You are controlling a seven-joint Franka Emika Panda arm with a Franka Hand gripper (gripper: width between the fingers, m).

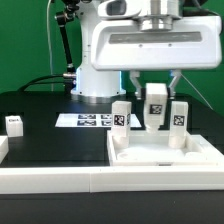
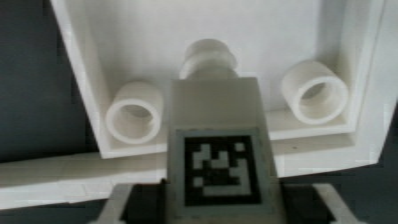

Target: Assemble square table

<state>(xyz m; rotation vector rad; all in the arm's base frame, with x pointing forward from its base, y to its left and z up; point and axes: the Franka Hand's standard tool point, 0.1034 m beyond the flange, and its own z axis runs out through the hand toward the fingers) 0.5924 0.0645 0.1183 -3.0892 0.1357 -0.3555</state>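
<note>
Clasping a tagged leg (image 1: 157,110), the hand (image 1: 156,95) holds it clear above the table top (image 1: 200,155).

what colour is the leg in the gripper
The leg is white, with a black-and-white square tag on it. The wrist view shows it best.

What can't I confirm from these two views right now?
- Lower end of the short white tagged peg leg gripped by the tool: in the exterior view it is blurred, though clear above the white plastic square tabletop; in the wrist view the leg itself covers it.
- Tool fingers: wrist view, blurred and cut by the edge.
- Loose white peg leg, exterior view's left: tag too small.
</note>
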